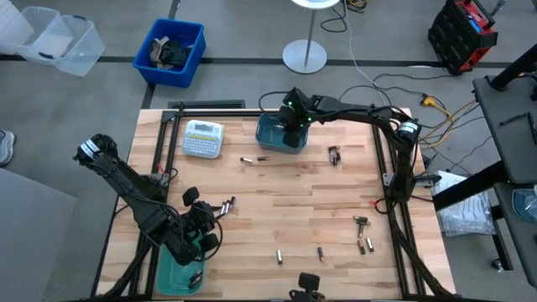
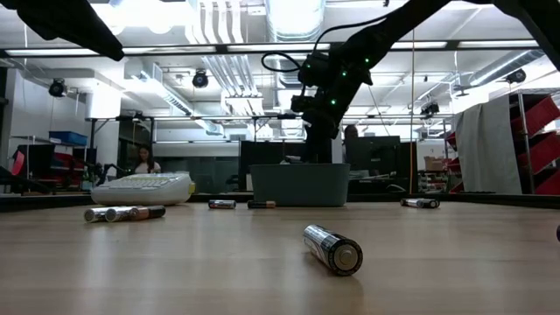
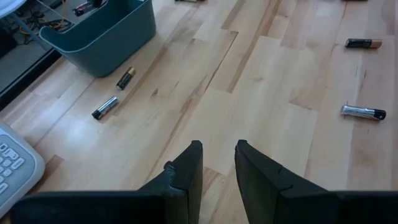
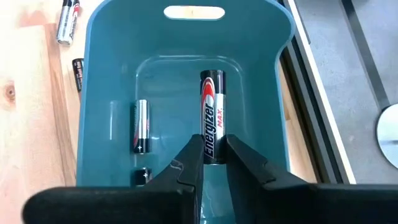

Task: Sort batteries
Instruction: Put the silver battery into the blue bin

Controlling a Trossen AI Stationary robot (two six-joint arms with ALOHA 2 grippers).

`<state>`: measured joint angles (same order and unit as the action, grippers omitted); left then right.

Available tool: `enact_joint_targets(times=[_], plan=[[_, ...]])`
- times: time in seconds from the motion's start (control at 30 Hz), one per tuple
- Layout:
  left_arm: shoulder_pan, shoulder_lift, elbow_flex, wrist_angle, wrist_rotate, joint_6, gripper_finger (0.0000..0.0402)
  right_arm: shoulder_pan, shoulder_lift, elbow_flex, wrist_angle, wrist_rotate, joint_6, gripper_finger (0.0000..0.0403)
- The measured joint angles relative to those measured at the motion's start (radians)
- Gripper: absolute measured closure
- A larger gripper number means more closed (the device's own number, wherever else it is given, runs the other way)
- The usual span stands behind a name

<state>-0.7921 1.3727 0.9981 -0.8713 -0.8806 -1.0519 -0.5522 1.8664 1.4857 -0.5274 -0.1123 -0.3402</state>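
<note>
Right wrist view: right gripper [image 4: 213, 155] pinches a battery [image 4: 213, 123] over teal bin [image 4: 99, 93]; left gripper [image 3: 217, 158] narrow, empty.

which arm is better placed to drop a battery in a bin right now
Right. The right gripper is shut on a battery directly above the teal bin. The left gripper holds nothing.

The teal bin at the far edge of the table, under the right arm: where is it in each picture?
High view: teal bin at top centre, beside the white label-maker.
Low view: dark box at centre, far back; label-maker to its left.
Left wrist view: upper left corner.
Right wrist view: fills the picture, with the right pincer holding a battery over it.
Shared landmark: the label-maker.
</note>
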Motion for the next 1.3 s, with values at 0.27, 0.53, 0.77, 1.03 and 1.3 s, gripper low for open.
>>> enact_joint_targets(times=[0.27,0.53,0.77,1.03,1.3], plan=[[0.0,0.0,0.0,0.006,0.0,0.0,0.0326,0.0,0.0,0.0,0.0,0.0,0.033,0.0278],[0.005,0.0,0.0,0.031,0.0,-0.01,0.0326,0.025,-0.037,-0.002,-0.031,0.0,0.039,0.0239],[0.11,0.003,0.0,0.081,-0.003,-0.127,0.0326,0.104,-0.132,-0.007,-0.089,-0.001,0.034,0.0241],[0.302,0.088,0.0,0.122,0.127,-0.111,0.0326,0.168,-0.25,-0.04,-0.105,-0.001,0.024,0.0256],[0.339,0.161,0.0,0.129,0.149,-0.112,0.0326,0.206,-0.329,-0.103,-0.121,-0.001,0.074,0.0253]])
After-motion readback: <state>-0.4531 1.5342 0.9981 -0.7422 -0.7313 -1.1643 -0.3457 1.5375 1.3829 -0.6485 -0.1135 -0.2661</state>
